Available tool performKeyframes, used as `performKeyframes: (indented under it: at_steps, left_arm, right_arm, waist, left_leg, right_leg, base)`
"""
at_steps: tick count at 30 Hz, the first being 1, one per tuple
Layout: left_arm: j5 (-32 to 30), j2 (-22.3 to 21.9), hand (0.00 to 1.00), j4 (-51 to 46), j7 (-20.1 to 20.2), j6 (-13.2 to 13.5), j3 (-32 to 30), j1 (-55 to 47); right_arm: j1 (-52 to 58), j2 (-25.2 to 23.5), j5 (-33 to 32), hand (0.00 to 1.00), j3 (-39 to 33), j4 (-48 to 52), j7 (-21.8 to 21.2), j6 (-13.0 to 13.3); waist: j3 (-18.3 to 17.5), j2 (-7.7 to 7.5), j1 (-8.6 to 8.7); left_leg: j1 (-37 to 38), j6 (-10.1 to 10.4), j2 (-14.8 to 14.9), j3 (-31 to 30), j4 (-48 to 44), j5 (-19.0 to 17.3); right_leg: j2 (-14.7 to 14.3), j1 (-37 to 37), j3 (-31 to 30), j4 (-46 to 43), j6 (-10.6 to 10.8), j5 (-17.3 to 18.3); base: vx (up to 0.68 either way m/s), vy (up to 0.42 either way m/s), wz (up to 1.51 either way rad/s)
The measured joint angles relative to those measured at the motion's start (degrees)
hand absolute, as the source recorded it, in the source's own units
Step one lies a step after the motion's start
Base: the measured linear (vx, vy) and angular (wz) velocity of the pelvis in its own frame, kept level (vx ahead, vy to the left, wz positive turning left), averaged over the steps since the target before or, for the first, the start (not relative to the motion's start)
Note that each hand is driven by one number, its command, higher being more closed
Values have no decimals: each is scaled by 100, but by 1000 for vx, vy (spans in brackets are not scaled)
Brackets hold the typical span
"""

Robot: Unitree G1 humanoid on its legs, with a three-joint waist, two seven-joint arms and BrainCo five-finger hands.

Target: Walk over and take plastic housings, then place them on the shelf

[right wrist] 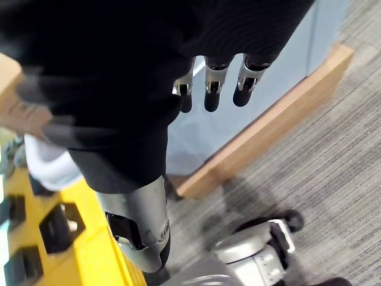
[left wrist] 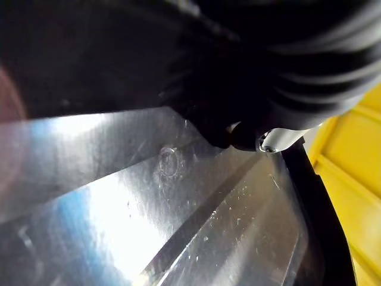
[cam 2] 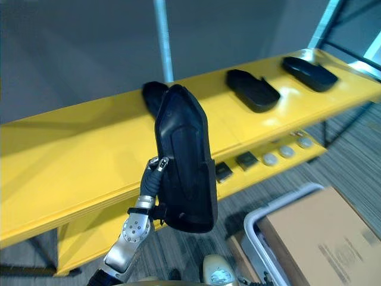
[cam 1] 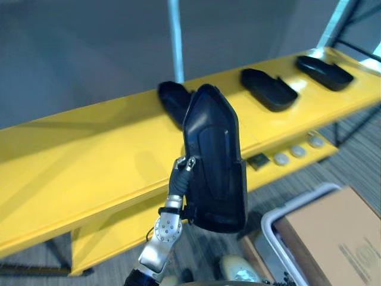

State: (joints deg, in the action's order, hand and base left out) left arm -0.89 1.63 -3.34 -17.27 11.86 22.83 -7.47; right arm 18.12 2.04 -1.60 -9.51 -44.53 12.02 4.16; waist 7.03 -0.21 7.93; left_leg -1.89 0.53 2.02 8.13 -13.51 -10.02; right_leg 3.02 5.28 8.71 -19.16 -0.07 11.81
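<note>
Found the left hand [cam 1: 178,179] raised in front of the yellow shelf [cam 1: 89,155] and closed on a black plastic housing [cam 1: 214,161]. Saw one silver digit hooked onto a long edge about midway along, with the other fingers hidden behind the shell. Saw it held upright, narrow end up, clear of the shelf's top board.

Noted a long shell, tapering to a blunt angled tip at the top and squarer and wider at the base. Made out a raised rim round a smoother sunken panel, and a stepped notch low on the side away from the hand. Caught, in the left wrist view, a hard sheen on the surface, with fine scratches, a small round moulded mark and a straight ridge running lengthwise.

Counted three more of the same kind lying flat along the top board, well apart: the nearest housing [cam 1: 171,98] partly behind the held one, then the middle housing [cam 1: 268,89] and the far housing [cam 1: 324,71]. Spotted dark square parts [cam 2: 246,159] and pale round discs [cam 1: 297,151] on the lower board.

Found the right hand [right wrist: 207,89] hanging over grey carpet [right wrist: 321,167], fingers straight and loose, holding nothing. Saw a white bin [cam 1: 271,229] on the floor to the right, with a cardboard box [cam 1: 333,232] in it.
</note>
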Motion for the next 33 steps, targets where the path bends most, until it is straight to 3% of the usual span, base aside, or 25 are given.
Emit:
performKeyframes:
  at_steps: [4,6,9,11,12,13,14,15,17,19,21,28,31,32,33]
  left_arm:
    - [-3,-26,100,-13,92,-1,1,-14]
    - [-4,-18,100,-16,98,-7,-15,-43]
    - [-53,103,100,-18,98,-12,-50,-42]
    - [-129,220,100,-18,93,-13,-92,-44]
    - [-207,221,100,-19,83,-17,-208,-45]
    - [-220,216,100,-16,80,-23,-297,-51]
    - [-232,217,100,-28,75,-19,-366,-50]
    - [-260,280,100,-83,58,-9,-526,-46]
    - [-337,329,100,-74,58,-21,-721,-7]
    - [-465,320,100,-71,43,-44,-996,-6]
    - [-553,333,100,-71,17,-82,-1123,-4]
    - [-664,444,100,-57,-79,-111,-1236,36]
    - [-657,414,100,-58,-188,-141,-1236,123]
    - [-649,402,100,-63,-205,-142,-1250,159]
    - [-620,315,100,-62,-263,-143,-1256,176]
  right_arm:
    - [-57,-126,-1,0,94,216,-7,125]
    - [-99,-191,3,0,92,209,11,160]
    - [-234,-212,14,0,77,29,20,177]
    - [-274,-220,23,0,37,3,19,180]
    - [-331,-175,26,0,-18,11,18,202]
    - [-336,-150,68,0,-17,1,19,202]
    - [-333,-172,106,0,-14,-15,20,200]
    - [-339,-235,181,0,2,-83,17,201]
    - [-466,-234,227,0,-7,-192,8,193]
    - [-517,-95,253,0,13,-208,-23,160]
    - [-499,-11,276,0,17,-242,-85,141]
    - [-424,21,401,0,108,-374,-112,61]
    - [-491,80,407,0,110,-474,-122,40]
    - [-508,92,423,0,105,-523,-117,39]
    - [-614,143,450,0,106,-703,-103,22]
  waist:
    - [-125,-145,-255]
    - [-231,-258,-258]
    - [-252,-280,-237]
    - [-256,-274,-247]
    - [-181,-149,-250]
    - [-184,-67,-232]
    - [-224,-97,-244]
    - [-305,-234,-255]
    - [-343,-227,-224]
    - [-309,-40,-232]
    - [-329,53,-206]
    - [-369,-48,-228]
    - [-338,-143,-237]
    - [-301,-142,-242]
    - [-256,-109,-224]
  left_leg:
    - [194,139,45,21,401,133]
    - [251,171,21,22,608,295]
    - [420,172,11,26,903,576]
    - [471,170,22,50,979,730]
    - [526,167,157,34,925,750]
    - [580,185,240,20,972,758]
    - [616,203,242,46,1016,766]
    - [725,240,147,132,1198,758]
    - [885,260,199,305,1466,741]
    - [921,297,194,466,1670,770]
    - [975,320,192,506,1774,831]
    - [1041,312,179,566,1919,940]
    - [355,278,272,567,922,451]
    - [96,269,453,818,380,192]
    - [-267,60,946,1411,-596,-124]
  right_leg:
    - [-39,-300,190,360,-30,-25]
    - [-37,-445,296,587,10,-138]
    - [-36,-599,489,753,-14,-403]
    - [-33,-609,539,633,-68,-527]
    - [-79,-302,518,46,-48,-475]
    - [-206,-346,393,421,-23,-302]
    - [-235,-442,324,839,3,-471]
    - [-109,-395,201,1256,9,-1108]
    - [-185,-492,123,1373,39,-1033]
    - [-223,-495,56,1592,18,-1048]
    - [-243,-522,44,1674,-9,-1113]
    - [-269,-659,58,1959,36,-1304]
    - [-180,-492,107,1913,32,-1259]
    - [-157,-464,189,1920,35,-1291]
    - [-97,-364,292,1848,-60,-1314]
  base:
    - [140,-45,26]
    - [136,14,33]
    - [113,56,47]
    - [58,39,27]
    - [10,25,23]
    - [-1,21,18]
    - [10,10,9]
    - [53,-50,5]
    - [27,-77,-11]
    - [-104,-40,-27]
    - [-99,-27,-11]
    - [-84,-24,-3]
    - [-73,-9,14]
    - [-59,10,19]
    - [-62,72,17]
